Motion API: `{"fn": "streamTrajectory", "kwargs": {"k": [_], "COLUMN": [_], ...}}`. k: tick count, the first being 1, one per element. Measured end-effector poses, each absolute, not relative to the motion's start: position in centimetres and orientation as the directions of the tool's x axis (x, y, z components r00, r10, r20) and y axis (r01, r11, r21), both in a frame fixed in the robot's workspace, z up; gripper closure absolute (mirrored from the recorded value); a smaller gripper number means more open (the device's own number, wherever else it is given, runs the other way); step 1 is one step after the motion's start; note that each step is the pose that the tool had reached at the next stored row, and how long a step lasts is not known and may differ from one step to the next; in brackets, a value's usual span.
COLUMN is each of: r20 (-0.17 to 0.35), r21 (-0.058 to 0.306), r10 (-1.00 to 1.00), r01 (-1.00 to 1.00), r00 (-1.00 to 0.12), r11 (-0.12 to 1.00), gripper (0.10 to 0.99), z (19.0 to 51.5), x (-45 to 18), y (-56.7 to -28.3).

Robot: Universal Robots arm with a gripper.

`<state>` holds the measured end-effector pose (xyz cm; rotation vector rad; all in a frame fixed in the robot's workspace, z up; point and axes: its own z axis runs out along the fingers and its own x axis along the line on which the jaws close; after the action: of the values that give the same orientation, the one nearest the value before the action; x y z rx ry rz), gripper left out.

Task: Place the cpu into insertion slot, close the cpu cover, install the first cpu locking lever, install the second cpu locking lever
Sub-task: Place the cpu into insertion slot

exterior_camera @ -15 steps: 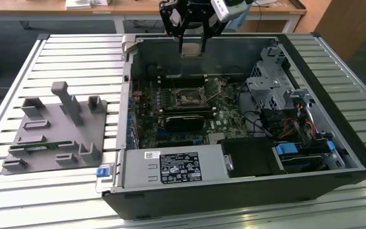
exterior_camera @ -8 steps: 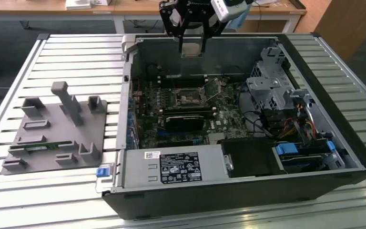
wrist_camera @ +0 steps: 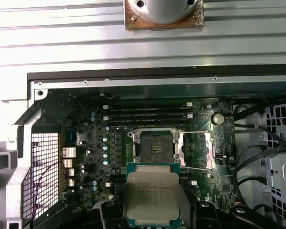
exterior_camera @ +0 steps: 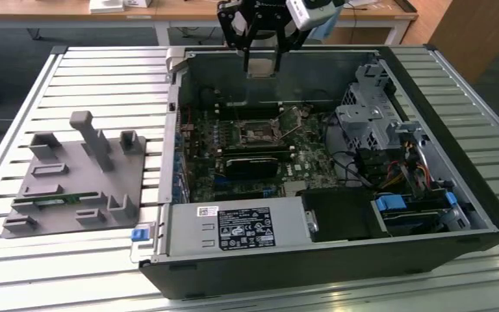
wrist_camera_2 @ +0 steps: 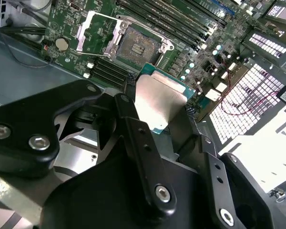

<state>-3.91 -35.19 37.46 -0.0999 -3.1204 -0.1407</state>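
My gripper (exterior_camera: 262, 69) hangs above the back wall of the open computer case (exterior_camera: 423, 257). It is shut on the cpu (wrist_camera_2: 158, 100), a flat square chip with a silver-grey top, gripped by two opposite edges. In the first wrist view the cpu (wrist_camera: 153, 191) sits between the black fingers (wrist_camera: 107, 210), apart from the board. The insertion slot (wrist_camera: 155, 148) is bare, a dark square with a silver rim on the motherboard. The cpu cover (wrist_camera: 196, 150) is swung open beside it. In the second wrist view the insertion slot (wrist_camera_2: 138, 45) and the open cpu cover (wrist_camera_2: 97, 31) lie beyond the chip.
Long memory slots (wrist_camera: 148, 114) run beside the socket. A black card (exterior_camera: 251, 162), a power supply (exterior_camera: 241, 227) and a silver drive cage (exterior_camera: 366, 123) crowd the case. A grey fixture plate (exterior_camera: 76, 182) stands on the slatted table at the exterior view's left.
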Motion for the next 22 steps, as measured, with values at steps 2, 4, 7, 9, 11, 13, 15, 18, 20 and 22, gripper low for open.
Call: {"fn": "streamTrajectory", "kwargs": {"k": [2, 4, 7, 9, 11, 13, 15, 18, 20, 22], "r20": [0.019, 0.019, 0.019, 0.019, 0.019, 0.019, 0.019, 0.019, 0.019, 0.019], "r21": [0.089, 0.089, 0.089, 0.089, 0.089, 0.089, 0.089, 0.089, 0.089, 0.089], "r10": [0.075, 0.087, 0.105, 0.116, 0.127, 0.137, 0.146, 0.158, 0.167, 0.177], "r01": [0.076, 0.089, 0.107, 0.118, 0.128, 0.138, 0.147, 0.159, 0.168, 0.178], "r00": [-0.997, -0.996, -0.994, -0.993, -0.992, -0.99, -0.989, -0.987, -0.986, -0.984], "r11": [0.993, 0.992, 0.99, 0.989, 0.988, 0.986, 0.985, 0.983, 0.982, 0.98], "gripper": [0.561, 0.561, 0.561, 0.561, 0.561, 0.561, 0.561, 0.561, 0.561, 0.561], "z": [37.47, 37.46, 37.46, 37.46, 37.46, 37.46, 37.46, 37.45, 37.45, 37.45], "x": [-3.91, -3.91, -3.92, -3.92, -3.92, -3.92, -3.92, -3.92, -3.92, -3.92], "y": [-35.19, -35.19, -35.19, -35.19, -35.19, -35.19, -35.19, -35.19, -35.19, -35.19]}}
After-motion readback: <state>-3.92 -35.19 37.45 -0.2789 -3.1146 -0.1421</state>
